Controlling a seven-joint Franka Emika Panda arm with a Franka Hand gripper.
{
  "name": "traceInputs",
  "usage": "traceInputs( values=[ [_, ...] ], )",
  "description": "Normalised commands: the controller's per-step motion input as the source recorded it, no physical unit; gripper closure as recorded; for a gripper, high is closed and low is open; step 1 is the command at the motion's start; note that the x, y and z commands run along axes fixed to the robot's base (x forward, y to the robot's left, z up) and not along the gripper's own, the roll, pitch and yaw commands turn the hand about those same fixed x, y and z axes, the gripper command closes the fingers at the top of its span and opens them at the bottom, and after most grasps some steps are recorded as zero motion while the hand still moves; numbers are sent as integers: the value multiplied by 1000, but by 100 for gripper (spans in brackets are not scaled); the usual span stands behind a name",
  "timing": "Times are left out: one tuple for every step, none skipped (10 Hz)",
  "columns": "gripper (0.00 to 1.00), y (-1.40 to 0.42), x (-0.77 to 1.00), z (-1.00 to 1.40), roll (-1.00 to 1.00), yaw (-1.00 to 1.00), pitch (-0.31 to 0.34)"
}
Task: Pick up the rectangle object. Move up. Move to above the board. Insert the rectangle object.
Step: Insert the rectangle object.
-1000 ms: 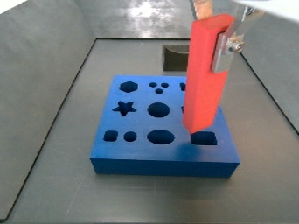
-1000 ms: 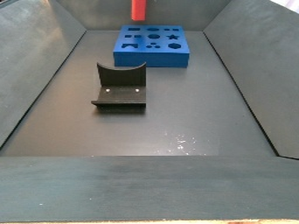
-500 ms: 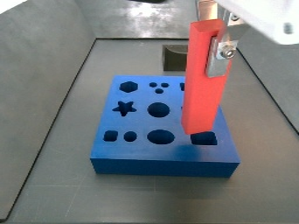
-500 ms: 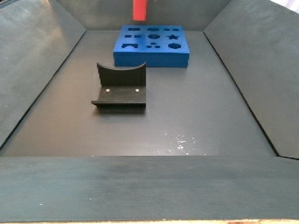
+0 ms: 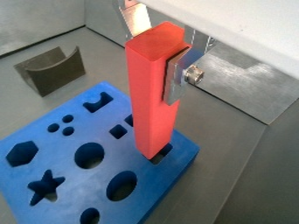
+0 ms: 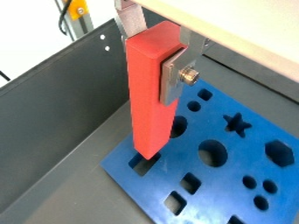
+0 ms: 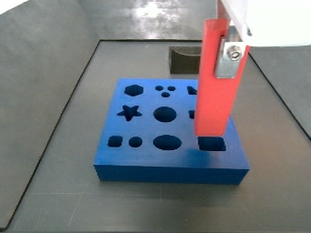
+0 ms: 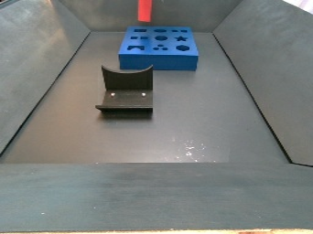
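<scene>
My gripper (image 7: 220,50) is shut on the upper end of the rectangle object (image 7: 215,91), a long red-orange bar that hangs upright. It shows in both wrist views, with the gripper (image 5: 158,57) (image 6: 152,52) clamping the bar (image 5: 152,114) (image 6: 146,105) between silver fingers (image 5: 176,80) (image 6: 173,77). The bar's lower end hangs clear above a rectangular hole (image 7: 214,144) near a front corner of the blue board (image 7: 170,169) (image 5: 56,149) (image 6: 222,206). It has not entered. In a side view only the bar's lower part (image 8: 143,9) shows above the board (image 8: 159,62).
The dark fixture (image 8: 124,91) (image 5: 52,70) (image 7: 183,62) stands on the grey floor apart from the board. Sloping grey bin walls (image 7: 49,100) enclose the floor on all sides. The board's other cutouts, such as the star (image 7: 130,113) and circles, are open.
The gripper and bar have turned partway round above the rectangular hole. The bar now stands straighter over it. The board and fixture have not moved.
</scene>
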Motion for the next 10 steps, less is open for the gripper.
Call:
traceInputs(
  values=[
    [100, -17, 0, -3, 0, 0, -11],
    [100, 0, 151, -40, 0, 0, 0],
    [100, 0, 209, -114, 34, 0, 0],
    [100, -11, 217, -126, 0, 0, 0],
    [100, 0, 91, -57, 0, 0, 0],
    [100, 0, 20, 0, 0, 0, 0],
    [100, -9, 209, -69, 0, 0, 0],
    [100, -46, 266, -120, 6, 0, 0],
    [100, -29, 266, -149, 11, 0, 0],
    [100, -6, 206, -154, 20, 0, 0]
  ],
)
